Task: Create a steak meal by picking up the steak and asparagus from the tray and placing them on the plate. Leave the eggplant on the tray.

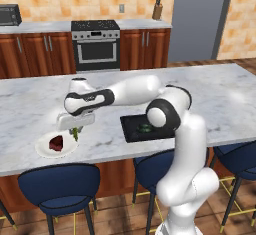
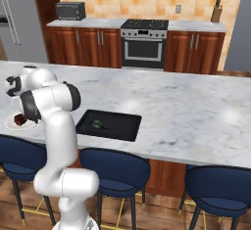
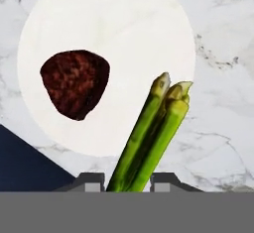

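Note:
The dark red steak lies on the round white plate, seen too as the steak on the plate near the counter's front left. My gripper is shut on the bright green asparagus, which hangs over the plate's right edge. From the left base view the gripper hovers just above the plate with the asparagus pointing down. The dark eggplant rests on the black tray, also the eggplant on the tray.
A marble island counter carries plate and tray. Blue stools stand along its near edge. A stove and wooden cabinets line the back wall. My own arm blocks a small part of the plate in the right base view.

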You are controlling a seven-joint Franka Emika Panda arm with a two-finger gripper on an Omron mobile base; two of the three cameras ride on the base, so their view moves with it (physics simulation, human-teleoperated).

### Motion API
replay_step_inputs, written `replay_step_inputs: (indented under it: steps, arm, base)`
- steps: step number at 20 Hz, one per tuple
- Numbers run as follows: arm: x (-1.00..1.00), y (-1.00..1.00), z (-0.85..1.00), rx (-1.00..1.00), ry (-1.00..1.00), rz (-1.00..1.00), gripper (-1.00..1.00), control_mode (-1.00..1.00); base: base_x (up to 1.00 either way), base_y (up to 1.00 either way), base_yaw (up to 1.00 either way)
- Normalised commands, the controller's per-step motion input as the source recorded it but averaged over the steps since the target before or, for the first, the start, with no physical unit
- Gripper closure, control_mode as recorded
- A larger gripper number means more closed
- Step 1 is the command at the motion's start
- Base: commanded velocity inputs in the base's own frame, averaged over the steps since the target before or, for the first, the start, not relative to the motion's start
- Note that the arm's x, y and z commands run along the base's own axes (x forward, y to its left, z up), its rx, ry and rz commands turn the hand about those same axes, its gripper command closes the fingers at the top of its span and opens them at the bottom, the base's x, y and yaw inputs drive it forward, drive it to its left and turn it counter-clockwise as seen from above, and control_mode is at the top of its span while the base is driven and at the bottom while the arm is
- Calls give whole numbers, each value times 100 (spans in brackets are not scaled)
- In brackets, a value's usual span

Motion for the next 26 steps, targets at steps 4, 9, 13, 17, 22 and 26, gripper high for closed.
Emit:
replay_step_inputs:
  steps: [4, 9, 13, 17, 22, 26]
  arm:
    - [41, 33, -45, -1, 0, 3, 100, -100]
    - [31, 39, -44, -3, 0, 2, 100, -100]
    - [20, 22, -37, 0, 0, 1, 100, -100]
    - [12, 5, -32, 0, 0, 0, 100, -100]
    - [-13, 0, -2, 0, -6, 0, -100, -100]
    - [-26, 0, 20, 0, -6, 0, -100, -100]
  base:
    - [0, 0, 0]
    - [0, 0, 0]
    - [0, 0, 0]
    - [0, 0, 0]
    - [0, 0, 0]
    - [0, 0, 0]
